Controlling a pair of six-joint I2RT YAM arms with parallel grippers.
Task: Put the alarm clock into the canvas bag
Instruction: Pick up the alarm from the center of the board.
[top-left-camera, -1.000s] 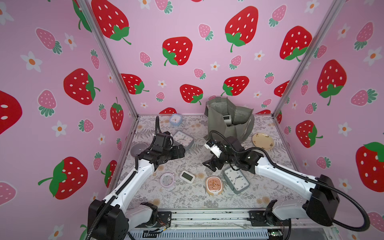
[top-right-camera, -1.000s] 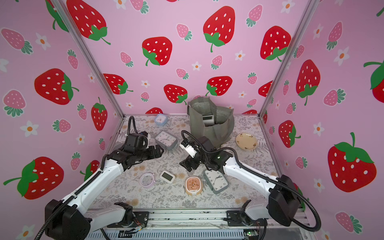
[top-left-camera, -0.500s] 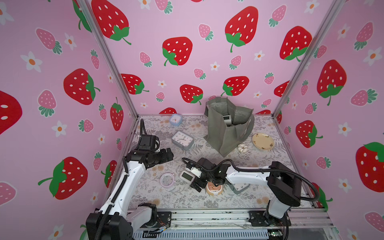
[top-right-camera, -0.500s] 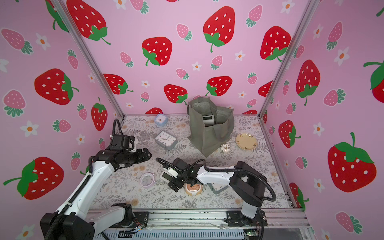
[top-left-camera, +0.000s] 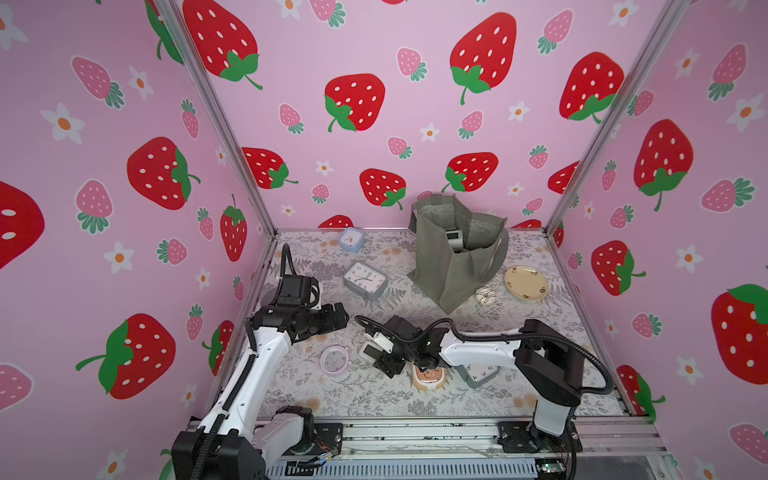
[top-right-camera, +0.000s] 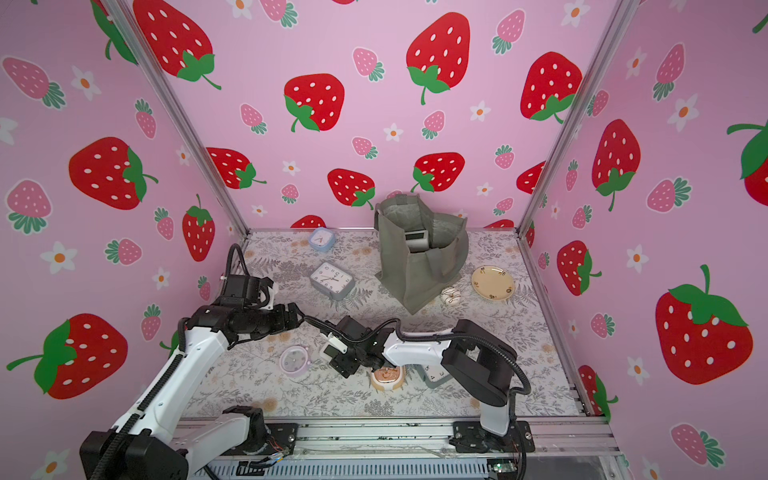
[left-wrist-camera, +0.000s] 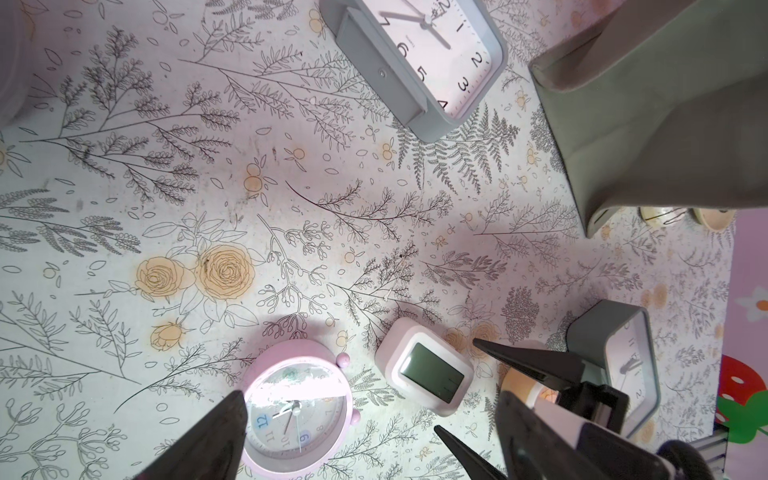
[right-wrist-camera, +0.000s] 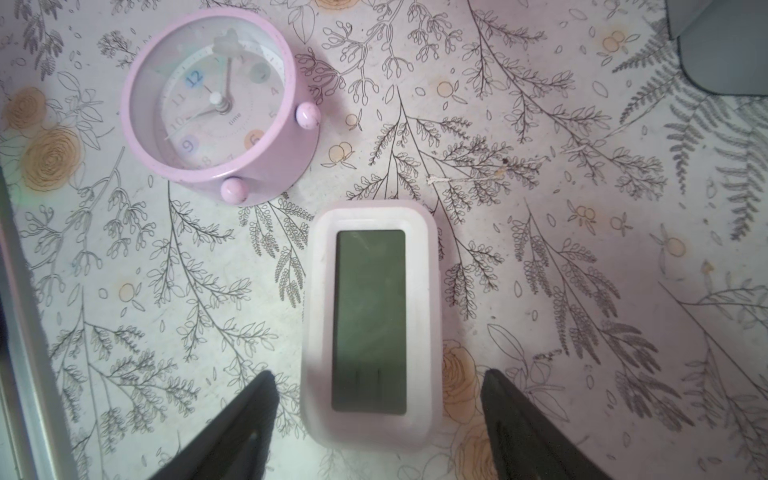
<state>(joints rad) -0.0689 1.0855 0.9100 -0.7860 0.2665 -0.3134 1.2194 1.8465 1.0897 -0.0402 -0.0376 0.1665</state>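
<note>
White plastic clock (right-wrist-camera: 370, 320) lies face up near the bench's (top-left-camera: 365, 401) front edge. The right hand (right-wrist-camera: 377, 374) straddles it, jaws apart, gripping nothing. The left hand (top-left-camera: 340, 316) hovers open and empty. The bag (top-left-camera: 453, 266) stands well apart at the rear edge. An off-centre squeeze could twist the smooth casing loose or knock the pink clock (right-wrist-camera: 216, 104) nearby.

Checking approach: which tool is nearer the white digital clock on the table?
Right. The right tool flanks the white digital clock; the left tool hangs apart, farther back.
</note>
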